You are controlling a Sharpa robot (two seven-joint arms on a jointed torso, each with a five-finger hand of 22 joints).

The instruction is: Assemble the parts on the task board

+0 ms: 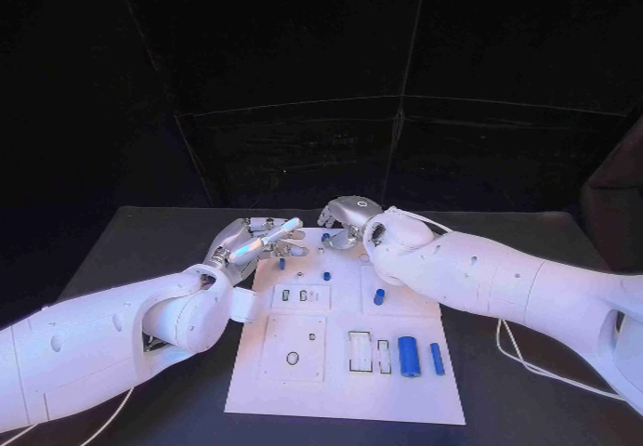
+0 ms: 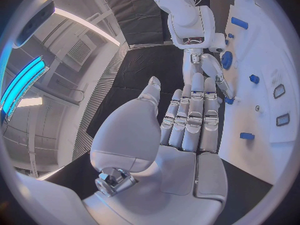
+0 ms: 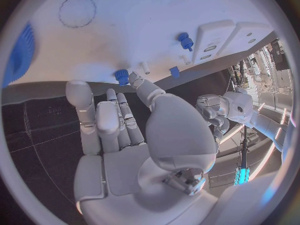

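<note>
— What is the biggest thing on the black table (image 1: 121, 242)?

— One white task board (image 1: 343, 372). It lies flat in the middle, between the two white arms.

— How many hands are there?

— Two. The left hand (image 1: 252, 243) and the right hand (image 1: 347, 221) are both up at the far end of the board, near each other.

— And the blue parts?

— Down at the near end I count two that stand side by side: one fat blue cylinder (image 1: 409, 356) and one thin blue rod (image 1: 437, 359) just beside it. Further up there is one blue pin (image 1: 379, 296) and one small blue peg (image 1: 326, 276). There are a few more tiny blue bits close to the hands, but they are too small for me to count.

— Is the left hand holding something?

— No. In the left wrist view its fingers (image 2: 195, 116) are straight and side by side, with nothing in them. It is let go. The board is just beside it, and the small blue bits lie a little past its fingertips.

— And the right hand?

— Its fingers are bent over the far edge of the board. One fingertip (image 3: 135, 80) is right by a small blue knob (image 3: 121, 75). I cannot tell if it is holding it or only touching it.
</note>
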